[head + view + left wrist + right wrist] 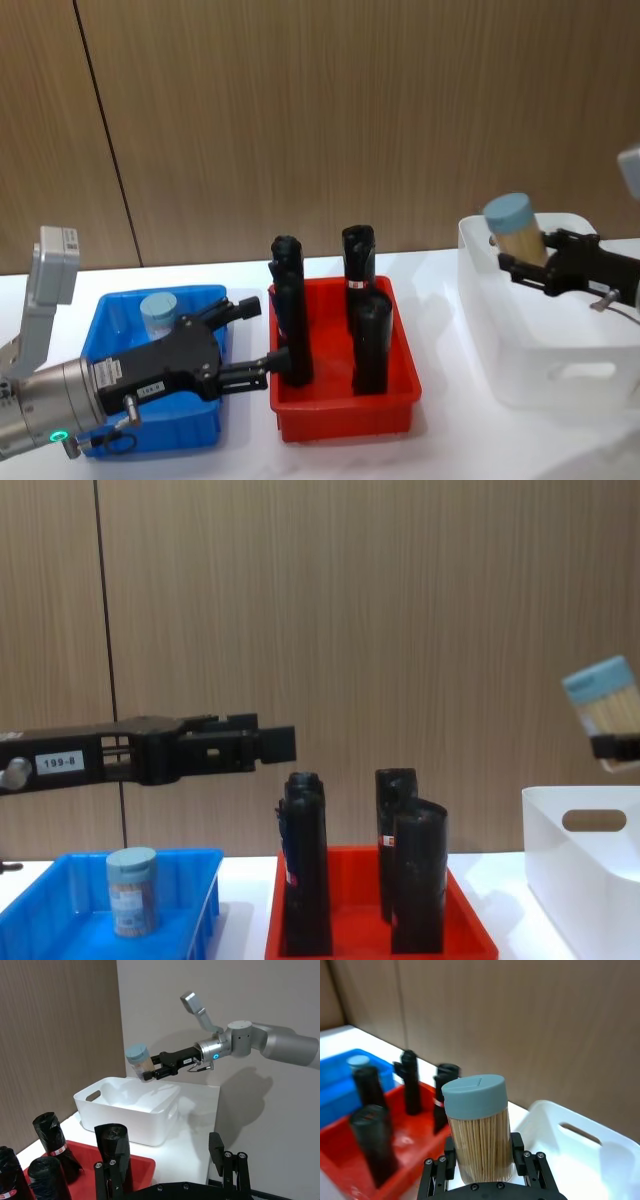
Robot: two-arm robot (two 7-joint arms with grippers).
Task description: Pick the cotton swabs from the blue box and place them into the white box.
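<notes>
**One swab jar in the air, one in the blue tray**

Right gripper [520, 268] is clamped on a jar of cotton swabs [515, 228], tilted above the white box [560, 372]. Left gripper [258, 335], with a label [55, 763] reading "199-8", hangs spread open over the blue box [115, 330], where a second jar [158, 313] stands upright.

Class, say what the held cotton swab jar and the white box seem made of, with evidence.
Cotton swab jar, in the right pincer over the white box: clear plastic probably, stems show through; lid matte, likely plastic. White box: smooth moulded plastic, seemingly, given rounded walls and handle cutout.
</notes>
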